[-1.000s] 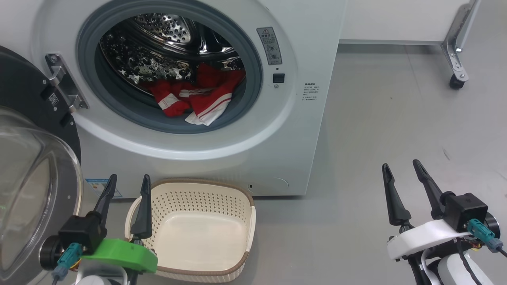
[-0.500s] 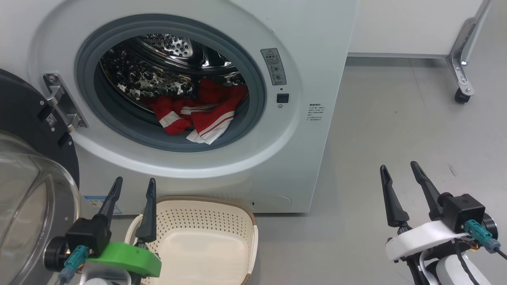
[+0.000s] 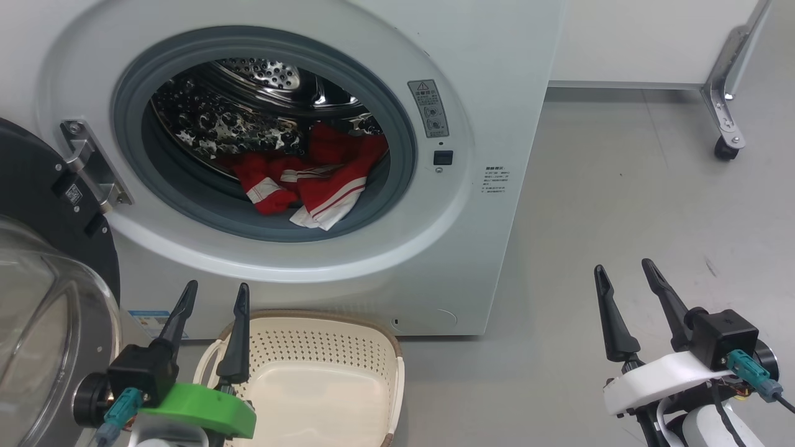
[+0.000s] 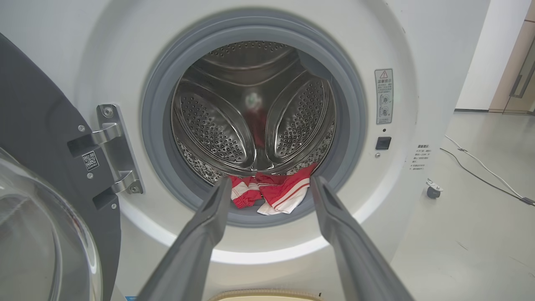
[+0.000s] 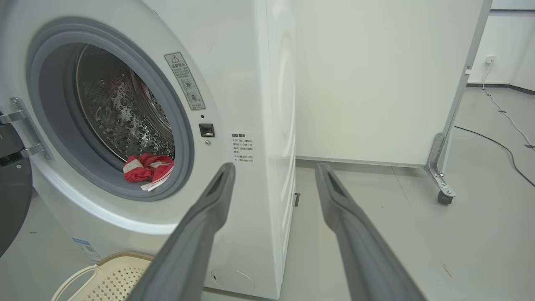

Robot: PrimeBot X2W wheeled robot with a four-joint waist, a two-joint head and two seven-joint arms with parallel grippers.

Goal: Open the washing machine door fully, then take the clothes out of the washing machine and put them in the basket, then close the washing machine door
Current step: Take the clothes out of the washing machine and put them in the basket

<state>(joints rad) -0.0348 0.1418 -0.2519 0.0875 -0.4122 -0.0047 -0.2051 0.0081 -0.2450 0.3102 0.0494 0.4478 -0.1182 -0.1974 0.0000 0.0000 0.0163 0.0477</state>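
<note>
The white washing machine (image 3: 497, 74) stands with its door (image 3: 37, 248) swung wide to the left, the glass bowl bulging toward me. Red clothes (image 3: 310, 180) with white stripes lie at the front of the steel drum, also in the left wrist view (image 4: 271, 192) and the right wrist view (image 5: 146, 167). The cream basket (image 3: 323, 379) sits on the floor before the machine. My left gripper (image 3: 214, 295) is open above the basket's left rim, empty. My right gripper (image 3: 624, 273) is open over the floor at the right, empty.
A white panel on a metal leg with a caster (image 3: 723, 149) stands at the back right. Cables (image 5: 501, 146) run over the grey floor there. The hinge bracket (image 3: 87, 164) sits at the opening's left.
The head camera has tilted up a little, so the whole picture has shifted down. Both grippers stay open at rest.
</note>
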